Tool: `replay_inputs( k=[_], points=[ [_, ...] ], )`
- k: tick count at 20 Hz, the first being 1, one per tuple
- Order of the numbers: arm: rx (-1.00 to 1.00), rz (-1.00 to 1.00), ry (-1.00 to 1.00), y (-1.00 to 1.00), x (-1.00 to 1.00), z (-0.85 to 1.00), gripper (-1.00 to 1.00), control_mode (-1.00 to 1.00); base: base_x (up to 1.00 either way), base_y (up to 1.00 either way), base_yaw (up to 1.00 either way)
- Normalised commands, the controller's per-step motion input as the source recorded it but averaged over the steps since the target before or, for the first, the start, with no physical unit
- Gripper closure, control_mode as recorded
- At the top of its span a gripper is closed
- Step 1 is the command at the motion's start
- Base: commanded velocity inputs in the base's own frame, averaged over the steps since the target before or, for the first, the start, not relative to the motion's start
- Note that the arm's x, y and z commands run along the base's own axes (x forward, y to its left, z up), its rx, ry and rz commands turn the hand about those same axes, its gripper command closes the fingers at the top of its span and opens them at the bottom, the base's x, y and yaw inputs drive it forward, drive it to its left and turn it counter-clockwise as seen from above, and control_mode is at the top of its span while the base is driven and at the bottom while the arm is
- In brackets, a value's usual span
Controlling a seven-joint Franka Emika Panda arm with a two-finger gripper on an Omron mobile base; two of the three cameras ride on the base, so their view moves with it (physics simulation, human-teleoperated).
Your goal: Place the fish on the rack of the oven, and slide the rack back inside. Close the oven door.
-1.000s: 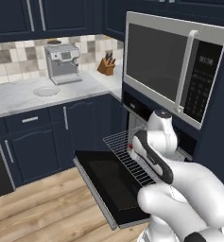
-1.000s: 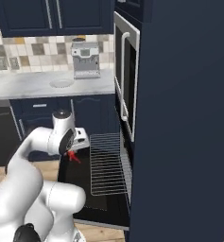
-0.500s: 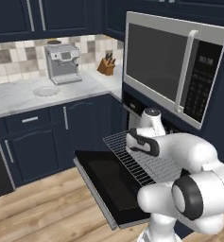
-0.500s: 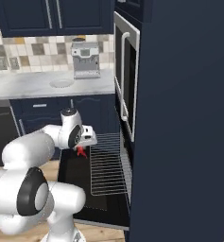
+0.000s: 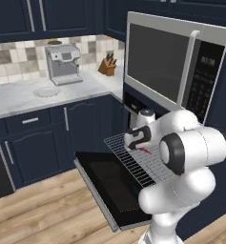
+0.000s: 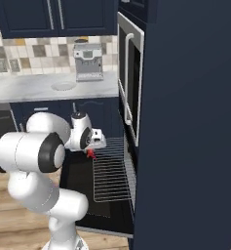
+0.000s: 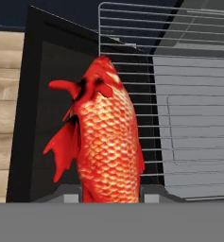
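In the hand view, the scaly red-orange fish (image 7: 106, 142) stands up close to the lens, its lower end pinched between the pressed-in fingers of the two-finger gripper (image 7: 111, 197). From the base views, the gripper (image 5: 136, 144) holds the fish (image 5: 144, 149) by the far left corner of the flat silver wire rack (image 5: 143, 159); whether it touches the bars cannot be told. The rack (image 6: 112, 171) is pulled out over the wide glossy black oven door (image 5: 112, 183), which lies dropped open and level. Behind it, the black built-in oven (image 5: 136, 107) sits in navy cabinetry, under a steel-framed microwave (image 5: 174, 59) with a vertical handle; pale markings on the microwave's control panel are too small to read. Farther off, on the pale marble counter (image 5: 19, 97), stand a white plate (image 5: 46, 92), a silver coffee machine (image 5: 63, 64) and a wooden knife block (image 5: 106, 66) against the tiled wall. No readable brand or label shows anywhere.
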Motion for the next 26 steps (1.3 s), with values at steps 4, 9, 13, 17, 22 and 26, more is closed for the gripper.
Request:
replay_inputs(
  k=[4, 9, 13, 17, 22, 26],
  points=[
    [-0.04, 0.00, 0.00, -0.04, 0.54, -0.54, 1.00, -1.00, 0.00, 0.00, 0.00],
    [-0.04, 0.00, 0.01, -0.08, 0.61, -0.61, 1.00, -1.00, 0.00, 0.00, 0.00],
    [-0.02, 0.00, 0.00, -0.08, 0.71, -0.56, 1.00, -1.00, 0.00, 0.00, 0.00],
    [-0.01, 0.00, 0.00, -0.03, 0.77, -0.51, 1.00, -1.00, 0.00, 0.00, 0.00],
    [-0.02, 0.00, 0.00, -0.04, 0.73, -0.53, 1.00, -1.00, 0.00, 0.00, 0.00],
    [-0.03, 0.00, 0.00, -0.13, 0.54, -0.51, 1.00, -1.00, 0.00, 0.00, 0.00]
  ],
)
